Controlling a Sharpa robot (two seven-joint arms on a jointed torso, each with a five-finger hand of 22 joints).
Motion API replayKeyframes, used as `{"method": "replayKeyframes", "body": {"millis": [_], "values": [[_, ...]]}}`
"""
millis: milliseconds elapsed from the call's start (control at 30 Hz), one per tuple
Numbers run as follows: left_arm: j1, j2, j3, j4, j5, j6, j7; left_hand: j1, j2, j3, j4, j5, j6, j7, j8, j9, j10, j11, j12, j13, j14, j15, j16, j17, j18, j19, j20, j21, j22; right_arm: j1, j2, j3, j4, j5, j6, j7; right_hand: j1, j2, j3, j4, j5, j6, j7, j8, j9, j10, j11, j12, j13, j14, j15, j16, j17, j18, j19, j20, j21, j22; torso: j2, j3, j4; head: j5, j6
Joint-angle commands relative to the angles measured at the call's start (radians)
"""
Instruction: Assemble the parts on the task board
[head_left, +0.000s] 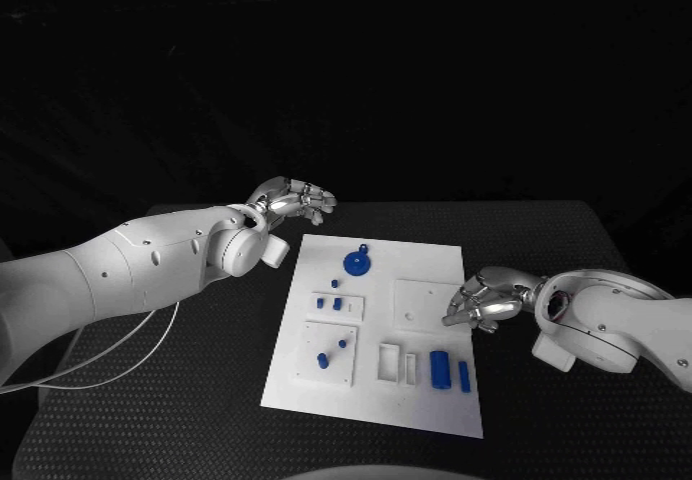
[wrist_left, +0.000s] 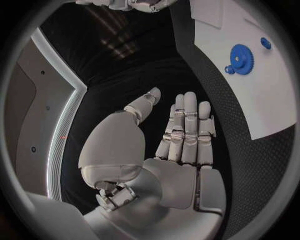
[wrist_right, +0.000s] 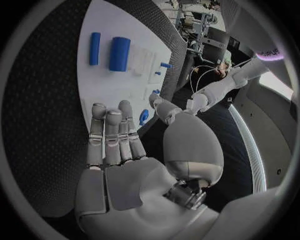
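Left hand: the left hand (head_left: 293, 203) is seen over the black table (head_left: 173, 400) just beyond the far left corner of the board, with nothing held; in the left wrist view (wrist_left: 181, 145) its fingers are stretched out side by side and the thumb is set apart.

Right hand: the right hand (head_left: 483, 300) is seen at the right edge of the board, about halfway along it, fingers loosely curled toward the board with nothing held; in the right wrist view (wrist_right: 125, 150) the fingers are extended and the thumb is spread away.

Board: the white board (head_left: 433, 405) is laid flat in the middle of the table.

Gear: a blue gear (head_left: 358, 263) is placed near the far end of the board, also seen in the left wrist view (wrist_left: 242, 59).

Cylinder: a thick blue cylinder (head_left: 438, 369) is laid near the front right of the board, with a thin blue bar (head_left: 464, 375) just beside it.

Small pieces: small blue pegs (head_left: 329, 302) are found in the raised white blocks on the left half of the board.
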Motion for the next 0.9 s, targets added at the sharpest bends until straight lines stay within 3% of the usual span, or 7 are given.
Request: {"method": "replayKeyframes", "body": {"millis": [33, 133, 167, 233, 400, 633, 900], "values": [[-0.003, -0.005, 0.0, 0.01, -0.004, 0.015, 0.005, -0.008, 0.001, 0.0, 0.006, 0.005, -0.009, 0.0, 0.005, 0.001, -0.004, 0.0, 0.001, -0.001, 0.005, 0.005, -0.004, 0.001, 0.018, 0.007, -0.003, -0.004, 0.006, 0.0, -0.018, -0.008, 0.018, 0.081, 0.046, -0.07, -0.001, -0.011, -0.004, 0.011, -0.006, 0.006, -0.002, -0.003, 0.006, -0.014, -0.007, 0.08, 0.053, 0.005, -0.002, 0.052, 0.006, 0.005, 0.002, -0.01, 0.037, 0.024, -0.004, 0.0024, -0.0072, -0.007, -0.004], [-0.004, -0.007, 0.0, 0.013, -0.005, 0.016, 0.005, -0.008, 0.001, 0.0, 0.006, 0.005, -0.009, 0.0, 0.005, 0.001, -0.004, 0.0, 0.001, -0.001, 0.005, 0.005, -0.004, 0.001, 0.018, 0.007, -0.003, -0.004, 0.007, 0.0, -0.025, -0.017, 0.02, 0.103, 0.078, -0.092, 0.001, -0.01, -0.008, 0.017, -0.005, 0.03, -0.014, 0.009, 0.021, 0.006, -0.022, 0.18, 0.116, 0.025, -0.015, 0.118, 0.024, 0.005, 0.023, -0.024, 0.075, 0.023, -0.004, 0.0027, -0.0087, -0.009, -0.001], [-0.006, -0.009, 0.0, 0.015, -0.005, 0.016, 0.005, -0.007, 0.001, 0.0, 0.006, 0.005, -0.009, 0.0, 0.005, 0.001, -0.004, 0.0, 0.001, -0.001, 0.005, 0.005, -0.004, 0.001, 0.018, 0.007, -0.003, -0.004, 0.007, 0.0, -0.026, -0.024, 0.025, 0.101, 0.083, -0.108, -0.004, 0.003, -0.014, 0.021, -0.005, 0.048, -0.025, 0.018, 0.028, 0.028, -0.025, 0.231, 0.147, 0.037, -0.021, 0.146, 0.034, 0.005, 0.033, -0.029, 0.09, 0.024, -0.005, 0.0015, -0.0084, -0.013, 0.0], [-0.008, -0.01, 0.0, 0.018, -0.005, 0.017, 0.005, -0.007, 0.001, 0.0, 0.006, 0.005, -0.009, 0.0, 0.005, 0.001, -0.004, 0.0, 0.001, -0.001, 0.005, 0.005, -0.004, 0.002, 0.018, 0.007, -0.003, -0.004, 0.007, 0.0, -0.027, -0.033, 0.034, 0.083, 0.089, -0.123, -0.017, 0.027, -0.02, 0.028, -0.005, 0.055, -0.026, 0.02, 0.032, 0.025, -0.031, 0.265, 0.173, 0.038, -0.025, 0.165, 0.039, 0.005, 0.039, -0.035, 0.101, 0.022, -0.005, 0.0002, -0.0078, -0.018, 0.0], [-0.011, -0.012, -0.001, 0.023, -0.005, 0.019, 0.004, -0.007, 0.001, 0.0, 0.006, 0.005, -0.009, 0.0, 0.005, 0.001, -0.004, 0.0, 0.001, -0.001, 0.005, 0.005, -0.004, 0.002, 0.018, 0.007, -0.003, -0.004, 0.007, 0.0, -0.025, -0.047, 0.059, 0.044, 0.093, -0.155, -0.061, 0.041, -0.001, 0.066, -0.006, 0.074, -0.039, 0.019, 0.04, 0.065, -0.045, 0.34, 0.222, 0.078, -0.038, 0.212, 0.038, 0.005, 0.087, -0.067, 0.142, 0.018, -0.006, 0.0012, -0.007, -0.027, -0.011], [-0.013, -0.012, -0.001, 0.03, -0.005, 0.021, 0.004, -0.008, 0.001, 0.0, 0.006, 0.005, -0.009, 0.0, 0.006, 0.001, -0.004, 0.0, 0.001, -0.001, 0.005, 0.005, -0.005, 0.002, 0.018, 0.007, -0.003, -0.004, 0.007, 0.0, -0.011, -0.054, 0.068, 0.028, 0.091, -0.187, -0.095, 0.042, 0.043, 0.089, -0.005, 0.088, -0.046, 0.015, 0.049, 0.099, -0.053, 0.375, 0.25, 0.107, -0.047, 0.226, 0.023, 0.005, 0.12, -0.094, 0.161, 0.012, -0.004, 0.0001, -0.0066, -0.03, -0.021], [-0.013, -0.013, -0.001, 0.035, -0.005, 0.022, 0.004, -0.009, 0.002, 0.0, 0.007, 0.005, -0.009, 0.0, 0.006, 0.001, -0.005, 0.0, 0.001, -0.001, 0.005, 0.005, -0.005, 0.002, 0.018, 0.007, -0.003, -0.004, 0.008, -0.002, 0.016, -0.06, 0.071, -0.013, 0.12, -0.224, -0.168, 0.029, 0.05, 0.127, -0.005, 0.095, -0.048, 0.011, 0.05, 0.106, -0.054, 0.372, 0.256, 0.112, -0.048, 0.228, 0.016, 0.005, 0.123, -0.099, 0.163, 0.008, -0.003, -0.0005, -0.005, -0.033, -0.03]]}}
